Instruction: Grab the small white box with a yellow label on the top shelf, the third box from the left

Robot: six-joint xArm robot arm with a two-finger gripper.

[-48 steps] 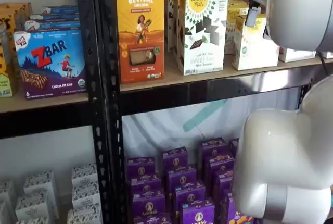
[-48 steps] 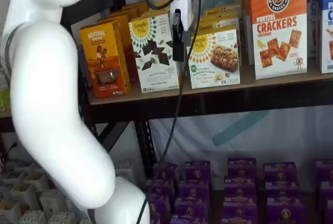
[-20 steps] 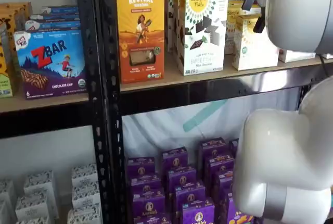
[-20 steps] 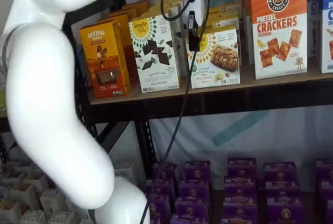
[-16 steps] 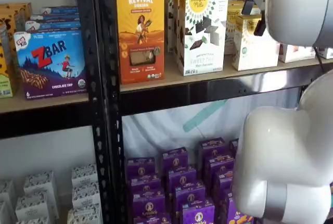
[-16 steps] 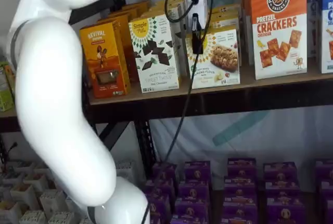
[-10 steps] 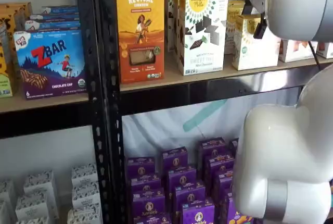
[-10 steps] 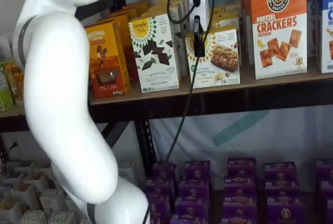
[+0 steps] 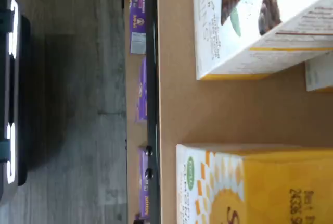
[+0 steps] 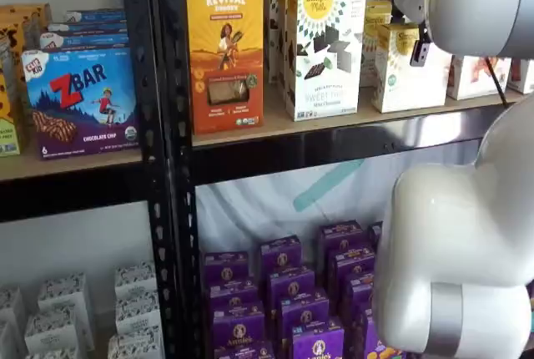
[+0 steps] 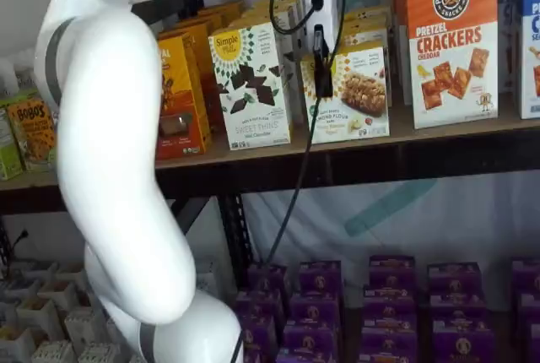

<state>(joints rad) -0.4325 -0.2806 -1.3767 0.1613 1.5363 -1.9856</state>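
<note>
Claw [image 11: 321, 63] hangs in front of the small box [image 11: 353, 93], black fingers seen edge-on over its left part. No gap readable, nothing visibly gripped, so I can't tell how far open it is. In a shelf view only a dark tip [image 10: 420, 52] shows against the box [image 10: 406, 68]; the rest is behind the arm.

Box stands upright at the front of the top shelf [image 11: 439, 127], between the tall box [image 11: 251, 84] on its left and the cracker box [image 11: 451, 42] on its right. Clear board on both sides.

Judgement: approach step, not gripped yet. To do it well: centre on the box, straddle its width, stay off the tall box, go in level, close only once both fingers are past the front face.

Wrist view shows no fingers, only the box's yellow top [image 9: 260, 182], the tall box [image 9: 250, 26] and bare board between. More boxes stacked behind, count unclear.
</note>
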